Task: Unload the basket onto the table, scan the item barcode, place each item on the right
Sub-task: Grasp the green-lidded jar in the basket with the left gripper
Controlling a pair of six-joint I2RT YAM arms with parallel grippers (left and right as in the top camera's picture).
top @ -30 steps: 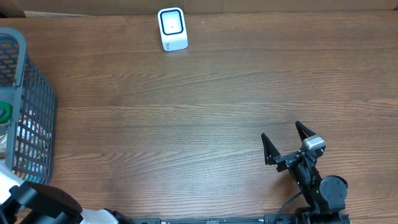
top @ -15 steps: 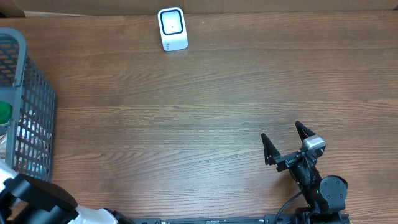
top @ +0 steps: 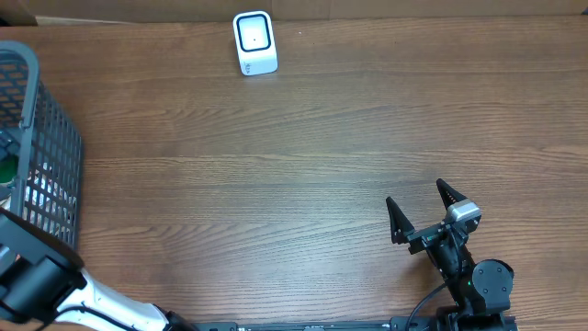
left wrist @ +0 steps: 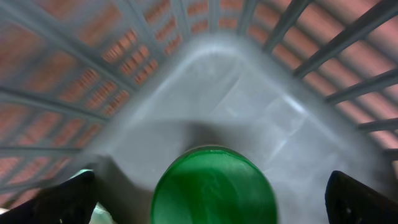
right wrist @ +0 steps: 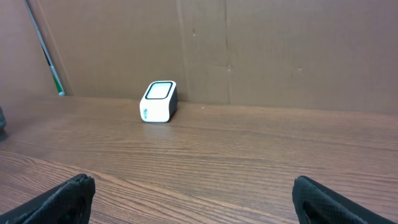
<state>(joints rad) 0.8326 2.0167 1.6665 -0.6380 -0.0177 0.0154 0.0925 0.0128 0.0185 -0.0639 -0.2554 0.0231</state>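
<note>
Left wrist view looked down into a grey plastic mesh basket (left wrist: pixel 205 68). The left gripper (left wrist: pixel 211 202) was released: its two black fingertips (left wrist: pixel 59 199) stood at the opposite lower edges of the picture, wide apart. Between them, nearest to the camera, was a round green cap (left wrist: pixel 213 183), with a gap on each side, so neither fingertip touched it. What kind of item was under the cap could not be told. The cap lay inside the basket, close to one corner of its pale floor, and beyond it the barred walls rose.

From overhead, the basket (top: pixel 50 138) stood at the left edge of the brown wooden table (top: pixel 276 165). A bit of green (top: pixel 7 167) showed through its bars, and the left arm (top: pixel 37 276) reached into it from the near side.

Well apart from the basket, at the near right part of the table, the right gripper (top: pixel 415 193) hung with its jaws spread and nothing between them. In the right wrist view its fingers (right wrist: pixel 74 190) framed only bare wood. Farther on, near the far edge of the table and well to the right of the basket, stood a small white box-shaped barcode scanner (top: pixel 254 42) with a pale window in a dark frame, nothing before it. Behind the scanner (right wrist: pixel 158 102) a brown cardboard wall (right wrist: pixel 280 50) closed the view.
</note>
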